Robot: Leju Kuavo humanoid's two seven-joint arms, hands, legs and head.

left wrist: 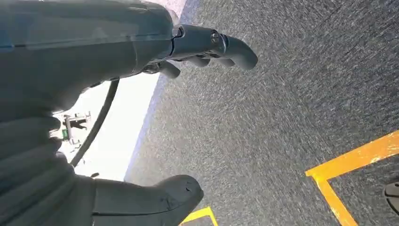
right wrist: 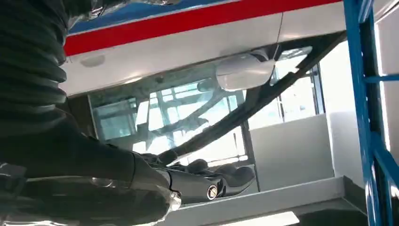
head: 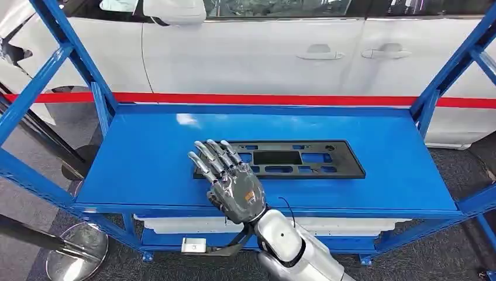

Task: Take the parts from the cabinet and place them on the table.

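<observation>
Right hand (head: 231, 178): metallic grey segmented fingers, dark grey glossy back plate bearing a small orange marking. Right forearm (head: 292, 246): polished silver, rounded shell, with a thin black cable looping beside the wrist. Left hand (left wrist: 141, 117): grey ribbed cover, thick dark grey thumb, darker fingers with a visible screw at one knuckle; a black cable runs alongside.
</observation>
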